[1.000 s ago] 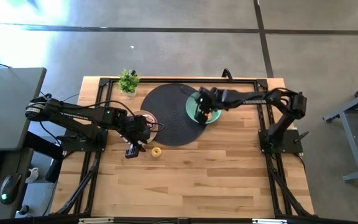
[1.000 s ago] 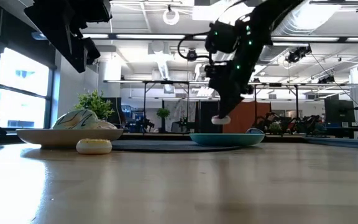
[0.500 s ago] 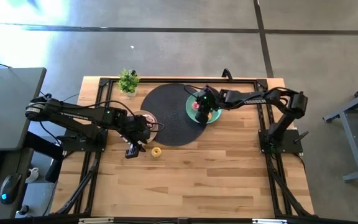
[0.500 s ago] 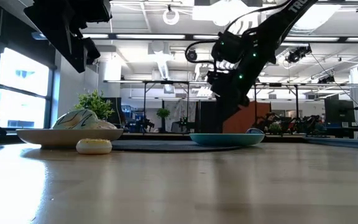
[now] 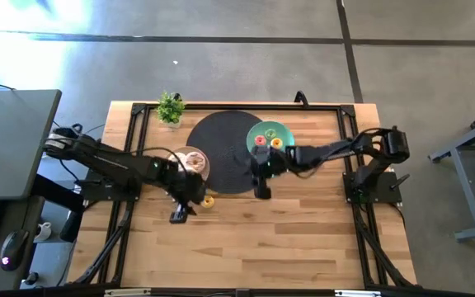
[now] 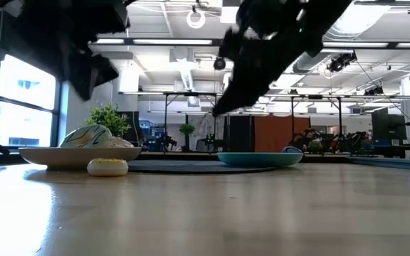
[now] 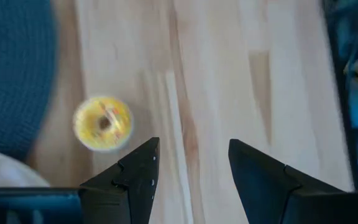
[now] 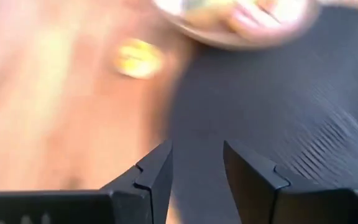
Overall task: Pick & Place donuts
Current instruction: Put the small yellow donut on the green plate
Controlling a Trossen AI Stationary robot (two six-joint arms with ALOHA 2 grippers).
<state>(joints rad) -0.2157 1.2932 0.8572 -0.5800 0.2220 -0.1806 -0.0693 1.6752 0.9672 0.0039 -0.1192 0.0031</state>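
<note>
A small yellow donut point(image 5: 209, 200) lies flat on the wood, also showing in the left wrist view point(image 7: 103, 123) and the low view point(image 6: 107, 166). My left gripper point(image 5: 179, 216) hovers open just left of and nearer than it, with nothing between its fingers point(image 7: 192, 149). The teal plate point(image 5: 268, 150) holds four small donuts: one red point(image 5: 260, 140), two orange point(image 5: 276, 143) and one green point(image 5: 269, 132). The beige plate point(image 5: 190, 161) carries larger frosted donuts. My right gripper point(image 5: 262, 191) is open and empty point(image 8: 197, 149) at the near right edge of the dark round mat point(image 5: 225, 153).
A small potted plant point(image 5: 171, 107) stands at the far left of the table. The mat lies between the two plates. Bare wood point(image 5: 287, 239) spreads across the near half of the table. Black frame rails run along the table's left and right sides.
My right gripper has opened over the teal plate and let go of a small donut there. It has then swung away toward the near edge and left, to the mat's near rim. My left gripper has shifted a little toward the near edge beside the yellow donut.
</note>
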